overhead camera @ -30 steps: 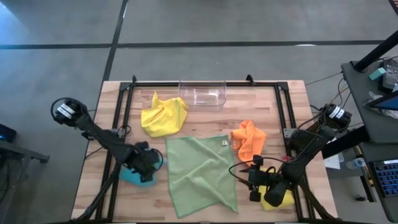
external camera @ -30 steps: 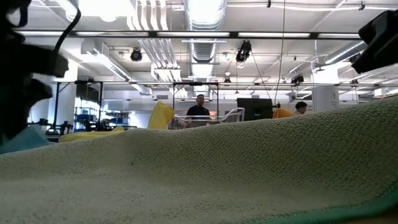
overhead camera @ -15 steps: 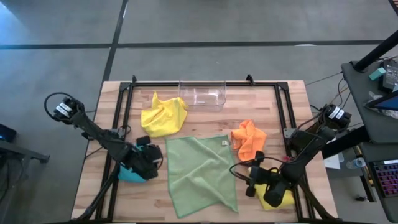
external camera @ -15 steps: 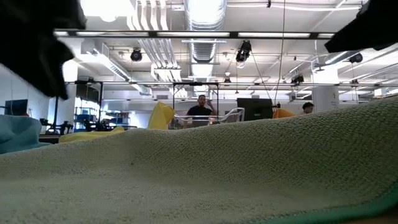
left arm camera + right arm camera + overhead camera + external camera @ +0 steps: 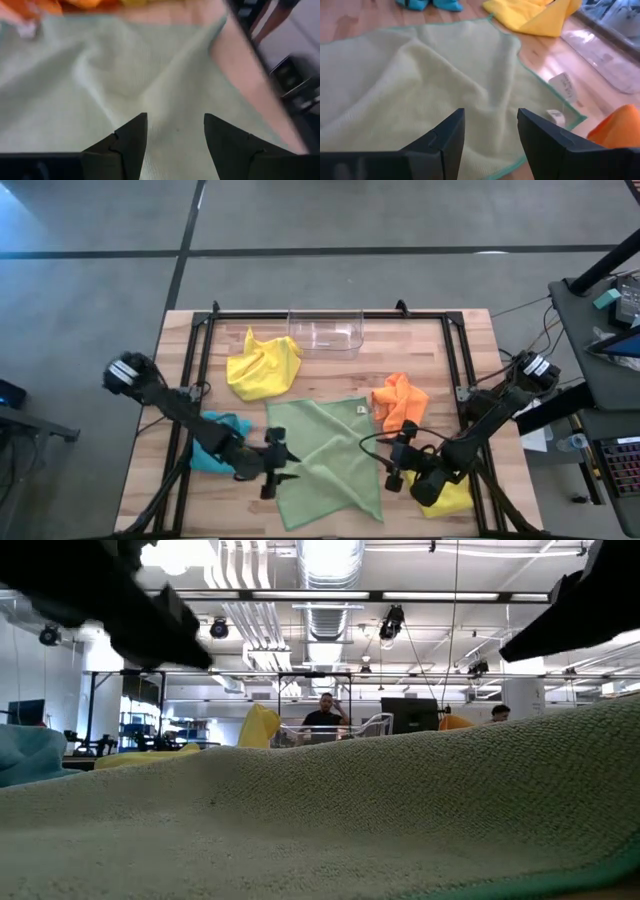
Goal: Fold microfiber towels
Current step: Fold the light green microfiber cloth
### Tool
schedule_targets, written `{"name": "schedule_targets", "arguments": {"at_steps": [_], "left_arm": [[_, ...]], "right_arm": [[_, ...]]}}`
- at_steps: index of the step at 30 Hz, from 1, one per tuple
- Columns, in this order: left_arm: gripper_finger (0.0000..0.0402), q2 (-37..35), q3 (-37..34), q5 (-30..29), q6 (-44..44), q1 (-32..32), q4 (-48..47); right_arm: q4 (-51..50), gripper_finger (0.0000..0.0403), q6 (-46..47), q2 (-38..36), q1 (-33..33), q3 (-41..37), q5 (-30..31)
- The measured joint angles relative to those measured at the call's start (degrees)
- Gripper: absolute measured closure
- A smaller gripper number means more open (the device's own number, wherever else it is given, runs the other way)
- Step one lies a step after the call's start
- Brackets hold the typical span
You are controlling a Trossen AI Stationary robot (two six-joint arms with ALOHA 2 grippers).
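A pale green towel (image 5: pixel 325 460) lies spread on the table's near middle, with soft wrinkles (image 5: pixel 445 85); it fills the low view's foreground (image 5: pixel 320 820). My left gripper (image 5: pixel 275 467) hangs open over the towel's left edge, slanting down toward the right (image 5: pixel 175 145). My right gripper (image 5: pixel 395 467) hangs open over the towel's right edge, slanting down toward the left (image 5: pixel 490 140). A crumpled light blue towel (image 5: pixel 215 442) lies behind the left gripper. A yellow towel (image 5: pixel 455 498) lies under the right arm.
A crumpled yellow towel (image 5: pixel 262 365) lies at the far left and an orange towel (image 5: pixel 400 402) right of the green one's far corner. A clear plastic bin (image 5: pixel 326 330) stands at the far edge. A black frame (image 5: pixel 200 360) runs along the table's sides.
My left gripper has swung from above the light blue towel toward the table's right, reaching the green towel's left edge, and has tipped from pointing down to a shallow slant. My right gripper has crept a little left toward the green towel. The light blue towel has shifted a little; the other towels have not moved.
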Motion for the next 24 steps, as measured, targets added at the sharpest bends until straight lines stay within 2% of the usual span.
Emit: {"name": "schedule_targets", "arguments": {"at_steps": [6, 11, 16, 20, 24], "left_arm": [[0.0222, 10.38, 3.96, 6.94, -0.96, -0.38, 3.09], [0.0222, 16.02, 7.59, 10.66, -0.93, -1.75, 4.0], [0.0222, 17.67, 8.76, 14.22, -2.46, -3.32, 2.83], [0.0222, 16.48, 8.78, 16.69, -6.03, -4.54, -1.82], [0.0222, 14.63, 8.71, 21.54, -7.01, -5.97, -5.58]], "right_arm": [[1.09, 0.0229, -0.01, 2.99, 0.0, 0.0, -1.3], [2.81, 0.0229, -0.02, 4.38, 0.0, 0.0, -3.38], [4.83, 0.0229, -0.02, 4.89, 0.18, 0.04, -8.77], [4.99, 0.0229, -0.02, 5.07, 0.53, 0.0, -10.04], [4.87, 0.0229, -0.04, 5.07, 0.48, 0.0, -10.08]]}}
